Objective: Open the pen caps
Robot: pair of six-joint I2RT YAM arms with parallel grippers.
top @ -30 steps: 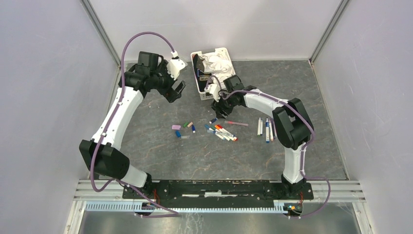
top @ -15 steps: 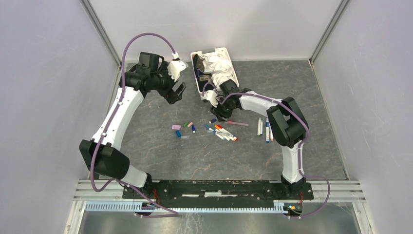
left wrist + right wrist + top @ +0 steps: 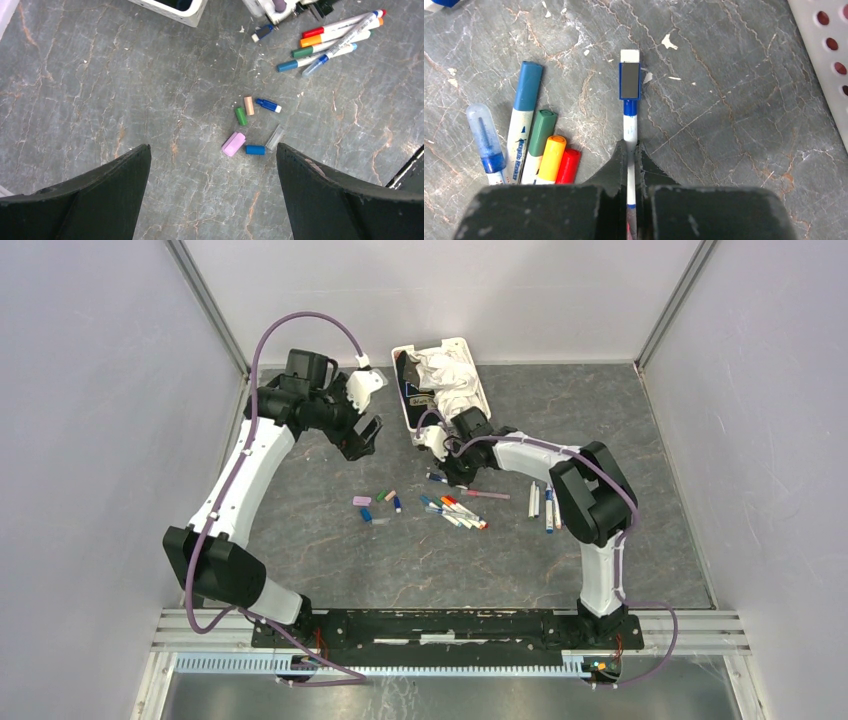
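Clamping down since a second ago, the right gripper (image 3: 629, 150) is now pinching the white barrel of a blue-capped pen (image 3: 629, 125) at centre frame, its cap (image 3: 629, 80) not yet off. Meanwhile the left gripper (image 3: 212, 165) is hanging wide open above loose caps (image 3: 241, 116); next it is probably needing to grip that cap and pull.

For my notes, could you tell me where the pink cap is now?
In the left wrist view, the pink cap lies near centre frame, just left of a blue cap and below a green cap.
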